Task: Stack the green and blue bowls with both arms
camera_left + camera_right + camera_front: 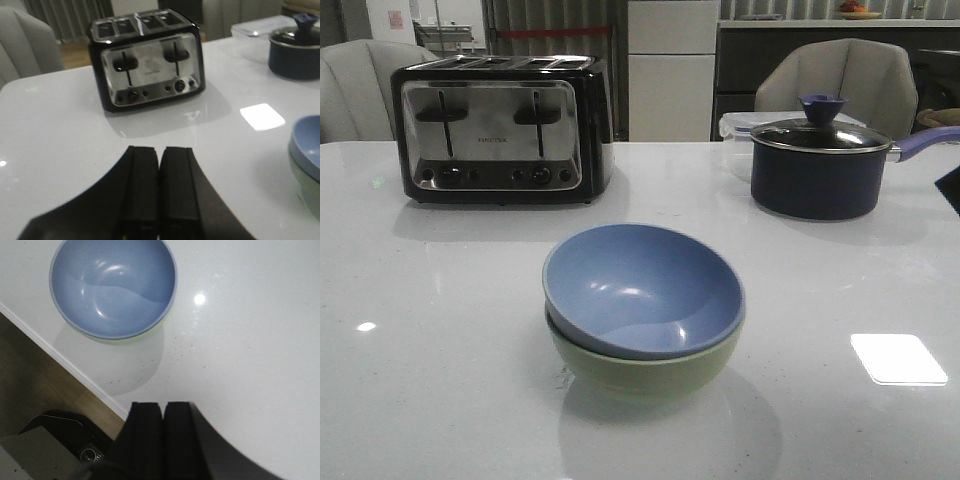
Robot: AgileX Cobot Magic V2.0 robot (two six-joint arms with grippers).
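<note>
The grey-blue bowl [642, 290] sits nested inside the sage green bowl [645, 372] at the middle front of the white table [440, 380]. The stack also shows in the left wrist view, blue bowl [307, 145] over green bowl [306, 192], and in the right wrist view, blue bowl [113, 285] with a thin green rim [107, 340] under it. My left gripper [159, 150] is shut and empty, off to the left of the bowls, facing the toaster. My right gripper [163, 405] is shut and empty, above the table near its front edge, apart from the bowls. A black corner of the right arm [950, 190] shows at the front view's right edge.
A black and chrome toaster [500, 130] stands at the back left. A dark lidded saucepan [817, 165] with a purple handle stands at the back right, a clear container [735, 127] behind it. Chairs stand behind the table. The table edge and wooden floor [30, 385] show in the right wrist view.
</note>
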